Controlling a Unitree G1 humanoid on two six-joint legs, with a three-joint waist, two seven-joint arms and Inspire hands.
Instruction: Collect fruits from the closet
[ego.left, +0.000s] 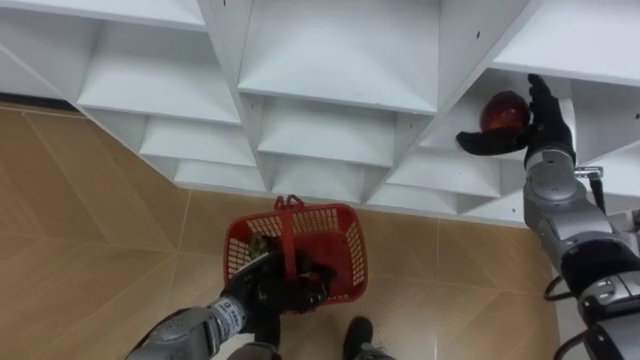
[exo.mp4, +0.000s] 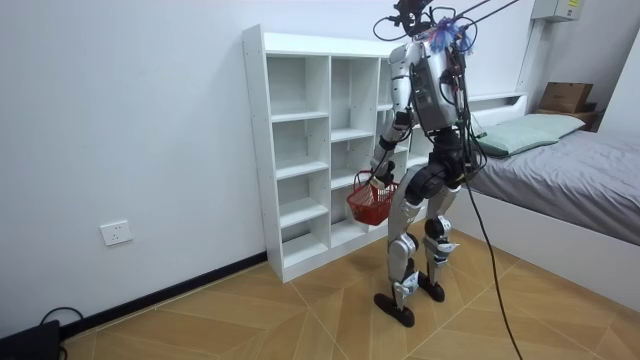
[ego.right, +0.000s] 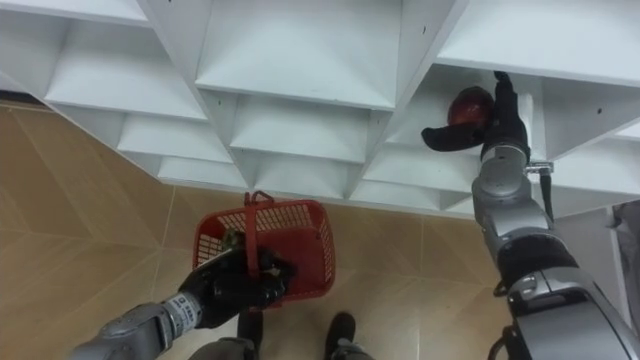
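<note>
A dark red round fruit (ego.left: 503, 112) sits in a compartment of the white closet (ego.left: 330, 100), at my right. My right hand (ego.left: 545, 125) is inside that compartment with straight fingers against the fruit's right side and the thumb stretched out under it; the fingers are not curled round it. Low in the middle, my left hand (ego.left: 268, 290) is shut on the handle of a red plastic basket (ego.left: 345, 250), which hangs above the wooden floor. Something dark and greenish lies in the basket, partly hidden by the hand. In the room view I stand upright facing the closet with the basket (exo.mp4: 372, 200) at hip height.
The closet's other compartments near me look bare. A shelf divider (ego.left: 440, 70) stands just left of the fruit's compartment. A bed (exo.mp4: 570, 170) stands behind me at the room view's right. Wooden floor (ego.left: 90, 200) lies to my left.
</note>
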